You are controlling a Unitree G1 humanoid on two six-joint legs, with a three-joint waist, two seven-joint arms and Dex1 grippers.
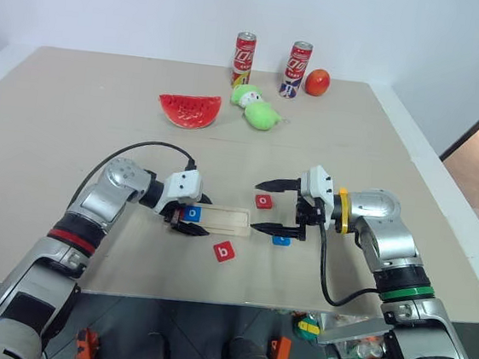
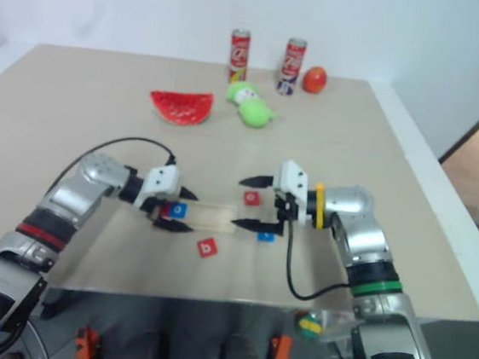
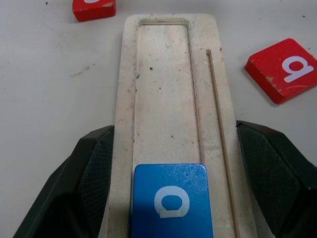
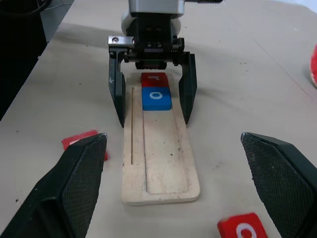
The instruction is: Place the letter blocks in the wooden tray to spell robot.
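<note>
The wooden tray (image 1: 227, 220) lies in front of me, between my two grippers. A red "r" tile (image 4: 154, 79) and a blue "o" tile (image 4: 156, 98) sit side by side in its groove at the left end. My left gripper (image 1: 191, 217) is open, with one finger on either side of that end. Loose on the table are a red "b" tile (image 1: 225, 251), a red "o" tile (image 1: 264, 202) and a blue tile (image 1: 281, 240). My right gripper (image 1: 256, 205) hangs wide open and empty at the tray's right end, above the blue tile.
At the back of the table are a watermelon slice (image 1: 189, 108), a green plush toy (image 1: 258, 109), two red cans (image 1: 244, 58) (image 1: 297, 68) and a red fruit (image 1: 317, 81). The table's front edge runs just below the "b" tile.
</note>
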